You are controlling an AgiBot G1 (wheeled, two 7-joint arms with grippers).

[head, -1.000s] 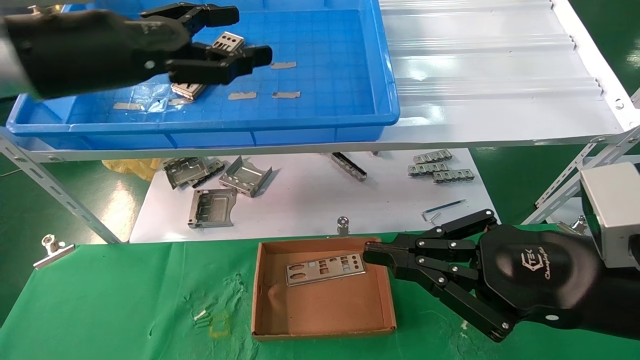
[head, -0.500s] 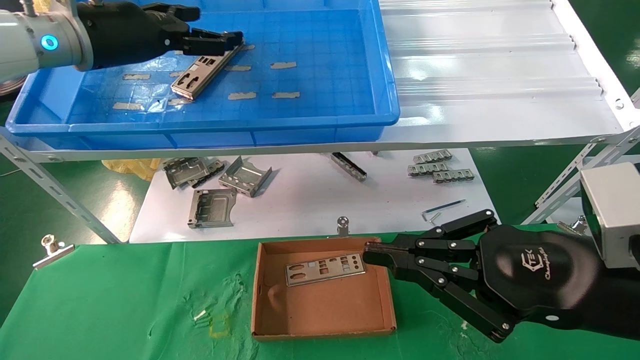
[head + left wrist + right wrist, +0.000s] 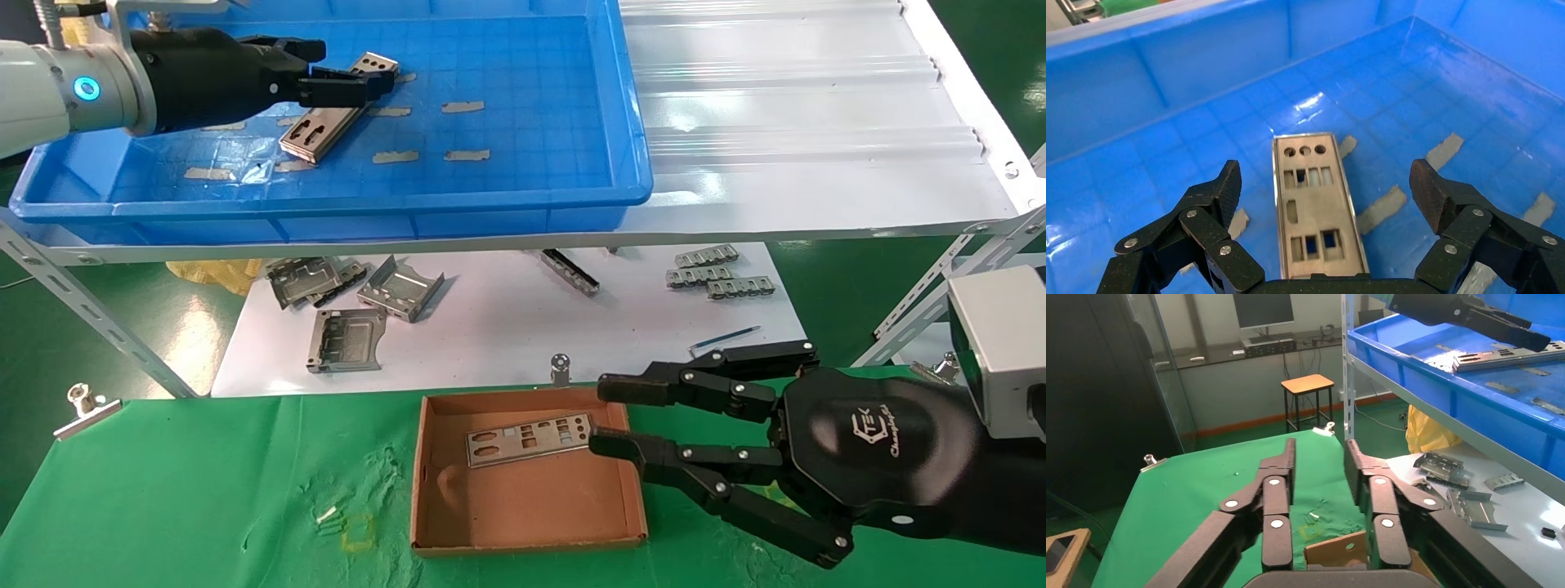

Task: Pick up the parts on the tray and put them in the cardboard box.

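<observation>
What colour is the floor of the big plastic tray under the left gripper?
Blue, with a moulded grid, on the shallow plastic tray; clearest in the left wrist view.

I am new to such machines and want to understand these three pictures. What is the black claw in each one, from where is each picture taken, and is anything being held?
The machine is a robot with two arms; each ends in a black gripper. One picture comes from a camera on its head, looking down. The other two come from cameras on its wrists, so each shows its own fingers up close.

The left gripper is open inside the blue tray, its fingers on either side of a metal plate with punched holes. The plate lies on the tray floor; nothing is gripped. Strips of grey tape are stuck there too.

The right gripper is partly open high above the edge of the cardboard box on the green cloth, holding nothing. A second plate lies in the box.

On the white surface between lie bent metal brackets and small notched strips.
</observation>
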